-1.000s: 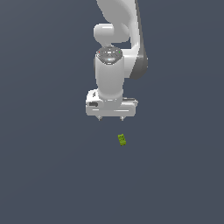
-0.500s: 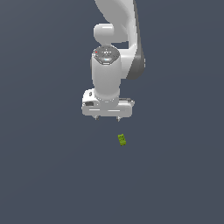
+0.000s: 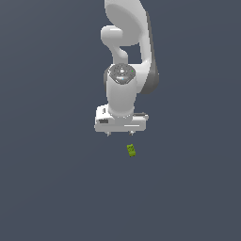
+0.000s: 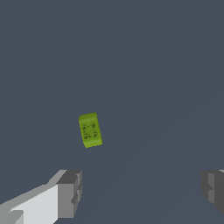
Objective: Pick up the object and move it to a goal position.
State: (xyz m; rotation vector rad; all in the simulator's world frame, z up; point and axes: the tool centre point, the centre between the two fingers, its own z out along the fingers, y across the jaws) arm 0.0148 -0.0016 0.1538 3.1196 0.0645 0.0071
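The object is a tiny lime-green oblong block with dark spots (image 3: 132,150); it lies flat on the dark grey floor. My white gripper (image 3: 120,134) hangs above it, pointing down, a little toward the exterior view's left of the block. In the wrist view the block (image 4: 90,130) lies ahead of the gripper (image 4: 142,190), nearer to one grey fingertip (image 4: 70,192) than to the other and outside the gap. The jaws stand wide apart and hold nothing.
The plain dark grey floor (image 3: 56,188) spreads all around. The white arm (image 3: 126,42) rises above the gripper. Nothing else shows, and no goal marker is visible.
The gripper has come down closer to the block and shifted slightly toward the exterior view's right. The block has not moved.
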